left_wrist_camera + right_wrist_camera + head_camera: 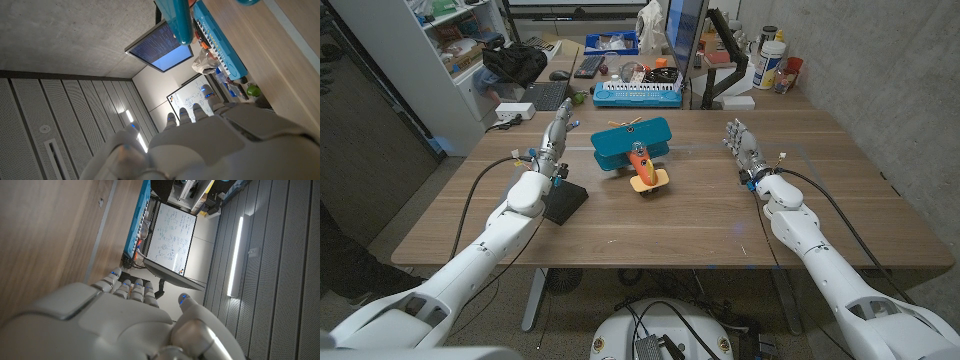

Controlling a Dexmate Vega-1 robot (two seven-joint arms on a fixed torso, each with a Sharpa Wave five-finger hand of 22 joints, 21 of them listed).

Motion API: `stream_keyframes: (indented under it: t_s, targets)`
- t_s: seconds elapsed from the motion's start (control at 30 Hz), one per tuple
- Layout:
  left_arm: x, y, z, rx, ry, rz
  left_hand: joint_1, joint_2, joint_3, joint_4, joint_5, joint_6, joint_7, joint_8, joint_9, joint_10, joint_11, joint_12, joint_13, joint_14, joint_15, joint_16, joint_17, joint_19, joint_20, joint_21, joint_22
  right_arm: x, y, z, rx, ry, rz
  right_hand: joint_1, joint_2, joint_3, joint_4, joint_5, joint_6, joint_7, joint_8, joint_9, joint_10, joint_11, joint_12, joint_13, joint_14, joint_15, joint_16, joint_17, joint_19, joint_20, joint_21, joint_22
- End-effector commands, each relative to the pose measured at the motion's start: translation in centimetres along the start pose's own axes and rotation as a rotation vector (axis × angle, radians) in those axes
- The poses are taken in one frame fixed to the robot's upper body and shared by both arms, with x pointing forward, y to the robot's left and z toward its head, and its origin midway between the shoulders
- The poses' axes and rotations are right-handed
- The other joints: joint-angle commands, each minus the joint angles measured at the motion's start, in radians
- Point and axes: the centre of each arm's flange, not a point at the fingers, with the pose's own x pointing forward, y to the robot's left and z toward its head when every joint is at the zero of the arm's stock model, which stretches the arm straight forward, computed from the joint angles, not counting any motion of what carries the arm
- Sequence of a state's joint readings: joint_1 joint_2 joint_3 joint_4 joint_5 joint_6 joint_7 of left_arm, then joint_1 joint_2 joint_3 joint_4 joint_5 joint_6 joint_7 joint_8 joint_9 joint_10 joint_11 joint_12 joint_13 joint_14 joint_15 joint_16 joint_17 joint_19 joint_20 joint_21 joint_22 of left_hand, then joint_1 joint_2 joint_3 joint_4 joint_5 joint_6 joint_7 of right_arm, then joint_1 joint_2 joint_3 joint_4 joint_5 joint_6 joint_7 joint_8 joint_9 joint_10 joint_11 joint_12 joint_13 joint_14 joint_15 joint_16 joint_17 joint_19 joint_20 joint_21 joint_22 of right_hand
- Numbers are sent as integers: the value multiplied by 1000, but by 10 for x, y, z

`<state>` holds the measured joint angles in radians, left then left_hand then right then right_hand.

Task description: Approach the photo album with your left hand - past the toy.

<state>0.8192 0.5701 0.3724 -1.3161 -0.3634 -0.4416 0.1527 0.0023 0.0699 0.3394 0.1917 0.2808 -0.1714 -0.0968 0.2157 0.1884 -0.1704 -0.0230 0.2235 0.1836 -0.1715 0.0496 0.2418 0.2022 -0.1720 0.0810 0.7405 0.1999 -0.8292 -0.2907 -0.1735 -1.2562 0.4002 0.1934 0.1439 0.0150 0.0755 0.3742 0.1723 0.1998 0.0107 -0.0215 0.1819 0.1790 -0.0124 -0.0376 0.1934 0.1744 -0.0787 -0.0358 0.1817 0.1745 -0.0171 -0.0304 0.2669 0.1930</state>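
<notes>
Here, left hand (558, 128) outstretched beside toy plane (634, 155), beyond black album (565, 202).

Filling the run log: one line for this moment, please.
left hand open, beyond photo album | toy plane mid-table | right hand open, idle

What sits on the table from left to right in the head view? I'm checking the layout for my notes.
Left robot hand → toy plane → right robot hand. The black photo album lies nearer, under the left forearm, so its place in the order is unclear.
</notes>
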Motion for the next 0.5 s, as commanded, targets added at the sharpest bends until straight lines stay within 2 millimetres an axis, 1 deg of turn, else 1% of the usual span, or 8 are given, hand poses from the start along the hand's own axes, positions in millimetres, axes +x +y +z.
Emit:
stream_keyframes:
  t_s: [0.03, 0.5]
  targets:
    - [1, 2, 11, 55, -37, -8, 12, 114, 9, -1, -1, -216, -5, 3, 5, -222, 1, 1, 4, -240, 6, 1, 5, -281, 8, 2, 0, 4, 3, 0, 0, -3, 6, 9, 101, 0, -6, 5, 6, -7, 8, 2, 8, 1, 8, 3, -5, -13, 6, 3, 1, -57, -2, 2]
    - [-1, 0, 26, 114, -90, -20, 12, 113, 14, -1, -2, -209, -5, 1, 5, -214, 0, 0, 4, -234, 6, 0, 5, -279, 9, 3, -1, 4, 3, 1, 0, -8, 7, 10, 100, -1, -6, 5, 8, -6, 8, 2, 9, 2, 8, 3, -5, -14, 5, 3, 2, -56, -3, 2]
